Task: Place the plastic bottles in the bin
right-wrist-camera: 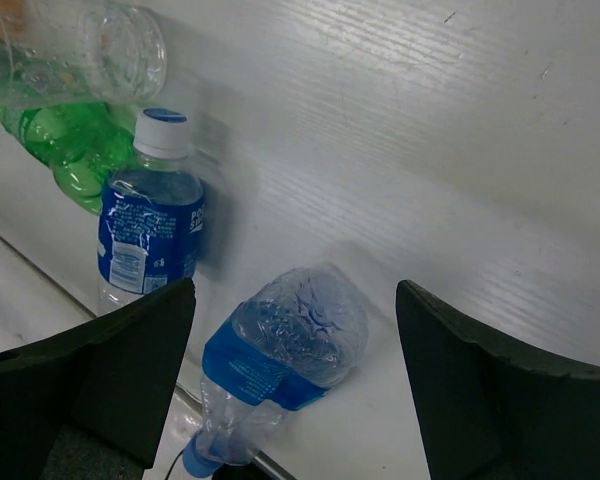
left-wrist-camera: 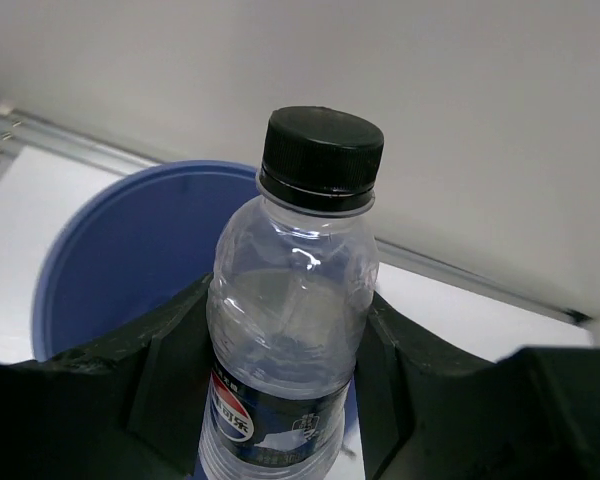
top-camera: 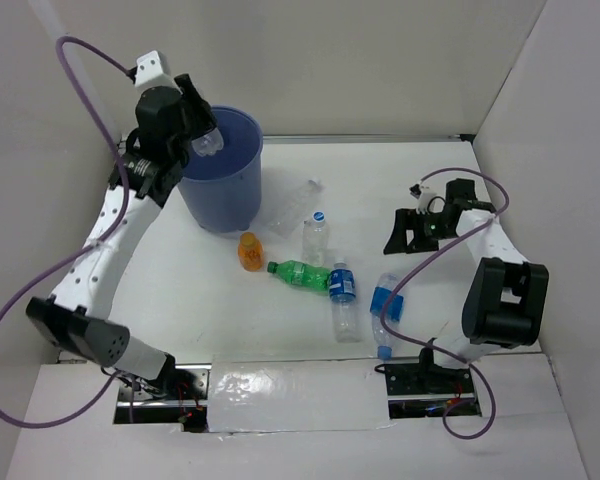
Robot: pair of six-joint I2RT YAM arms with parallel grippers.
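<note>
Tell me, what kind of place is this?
Most likely a robot test bench in a lab: two cabled robot arms bolted at the edge of a white table, plain white walls boxing it in, and plastic bottles scattered beside a blue bin as practice items.

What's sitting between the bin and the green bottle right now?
Only the short orange bottle, apart from the bin and close to the green bottle; the top external view shows it.
</note>
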